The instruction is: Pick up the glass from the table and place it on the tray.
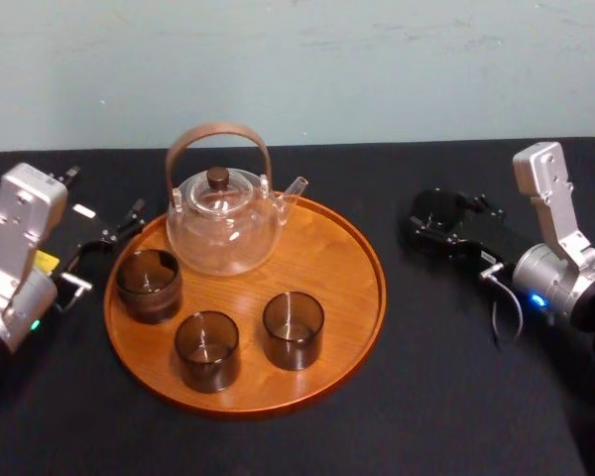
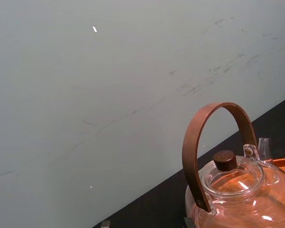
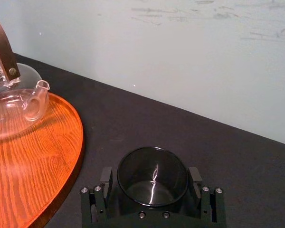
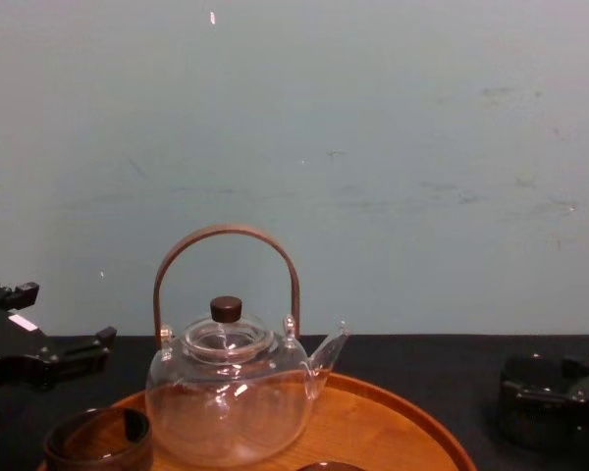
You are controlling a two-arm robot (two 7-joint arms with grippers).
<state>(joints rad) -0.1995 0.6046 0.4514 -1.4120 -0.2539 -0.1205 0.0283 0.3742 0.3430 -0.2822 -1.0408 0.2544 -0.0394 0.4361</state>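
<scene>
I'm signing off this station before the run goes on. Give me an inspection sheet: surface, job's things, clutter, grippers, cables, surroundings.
surface: matte black table, no spills seen.
job's things: round wooden tray holds a glass teapot and three dark glasses; a fourth glass stands on the table to the right of the tray.
clutter: nothing seen.
grippers: left gripper open, beside the tray's left rim, holding nothing; right gripper set around the fourth glass.
cables: thin cable loops at the right arm's wrist.
surroundings: pale wall with scuff marks behind the table.
</scene>
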